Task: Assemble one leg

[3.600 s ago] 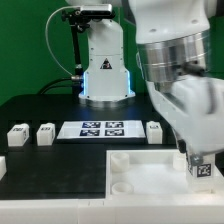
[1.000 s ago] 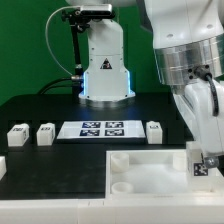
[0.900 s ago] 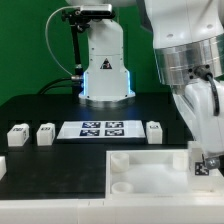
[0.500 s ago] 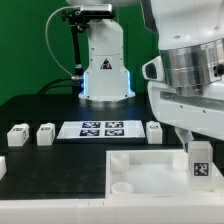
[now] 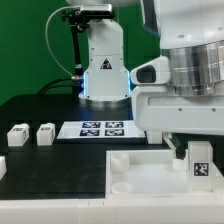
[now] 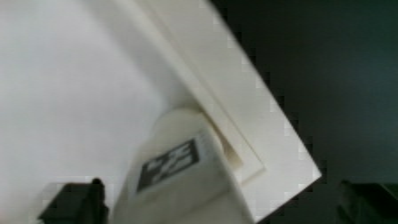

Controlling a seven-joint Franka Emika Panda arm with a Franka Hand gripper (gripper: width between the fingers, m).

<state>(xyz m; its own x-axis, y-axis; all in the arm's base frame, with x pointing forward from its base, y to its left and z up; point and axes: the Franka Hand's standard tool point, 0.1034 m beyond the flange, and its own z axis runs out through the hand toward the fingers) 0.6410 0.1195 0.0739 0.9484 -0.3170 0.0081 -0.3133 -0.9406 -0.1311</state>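
Observation:
A leg (image 5: 200, 161), a small white block with a black-and-white tag, stands upright at the near right corner of the large white tray (image 5: 140, 172). My gripper (image 5: 192, 157) hangs over this leg with its jaws spread to either side. In the wrist view the leg (image 6: 183, 160) sits against the tray's rim (image 6: 214, 70). The dark fingertips (image 6: 75, 200) stand off from the leg with a gap on both sides, so the gripper (image 6: 222, 205) is open. Two more legs (image 5: 17, 134) (image 5: 45, 132) lie at the exterior view's left.
The marker board (image 5: 98, 128) lies on the black table behind the tray. The arm's white base (image 5: 105, 70) stands at the back. My wide hand (image 5: 180, 105) hides the table right of the marker board. A round socket (image 5: 121, 187) shows at the tray's near left corner.
My hand has turned about its upright axis above the leg and now shows its broad side, hiding the leg beside the marker board. The leg at the tray's corner has stayed put.

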